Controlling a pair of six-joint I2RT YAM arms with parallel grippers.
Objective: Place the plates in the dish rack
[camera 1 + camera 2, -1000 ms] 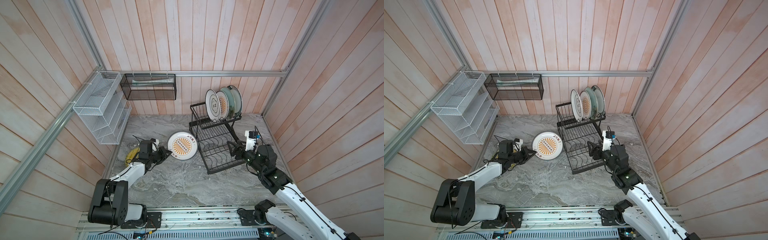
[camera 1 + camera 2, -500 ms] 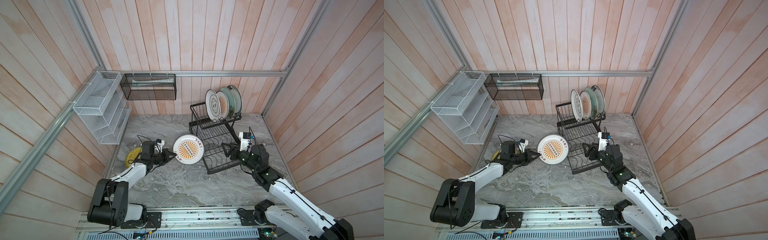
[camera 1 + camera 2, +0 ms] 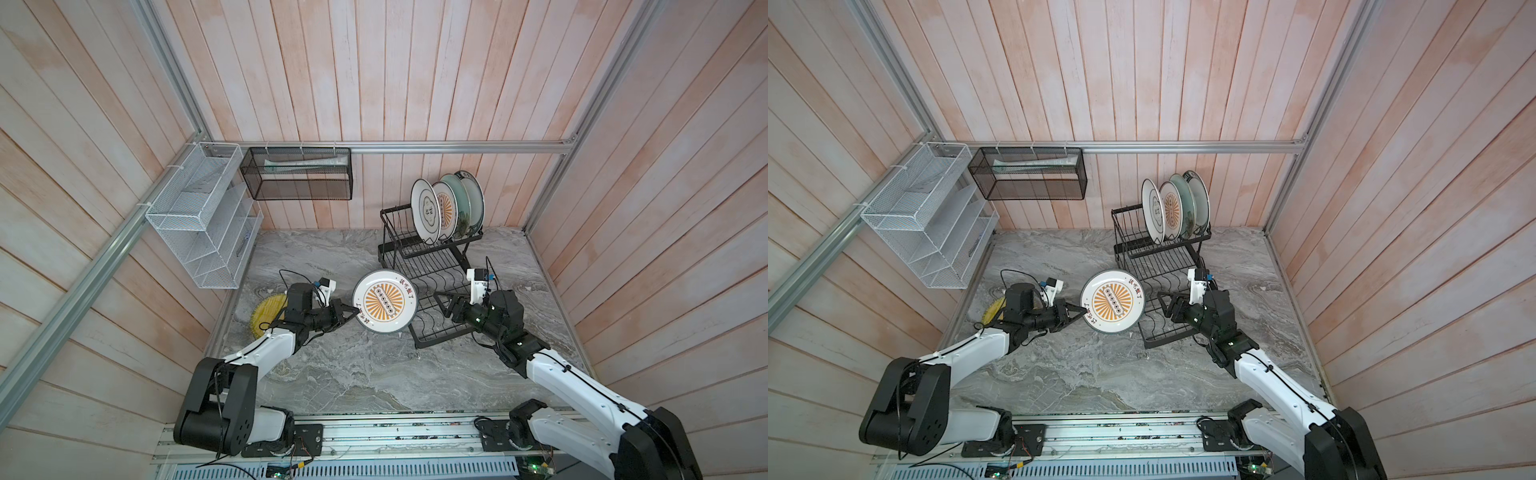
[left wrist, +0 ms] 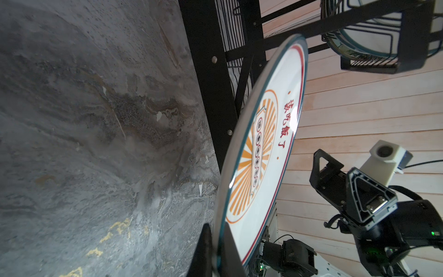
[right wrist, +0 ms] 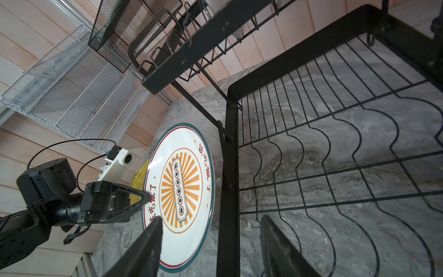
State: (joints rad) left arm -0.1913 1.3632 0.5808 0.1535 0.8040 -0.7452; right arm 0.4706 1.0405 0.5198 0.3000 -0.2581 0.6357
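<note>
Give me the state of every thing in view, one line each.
Sunburst plate, held off the table, tilted.
Left gripper, shut on that plate's rim.
Right gripper, open, empty.
Yellow plate, flat on the table.
Racked plates, four, upright in the upper tier.
Rack, standing, lower tray holds nothing.

Orange sunbursts, black wire, grey marble

White ground on the lifted plate, with an orange sunburst round a lettered panel, red characters, a thin red ring and a teal edge. Ribbed yellow for the small plate to its left. Black for the dish rack; in its far upper tier, dark marks on white for the lettered plate, orange rays on the second sunburst plate, then the mint plate and the green-ringed plate. Grey veined tabletop, pale pink plank walls, white mesh shelf, black mesh basket.
</note>
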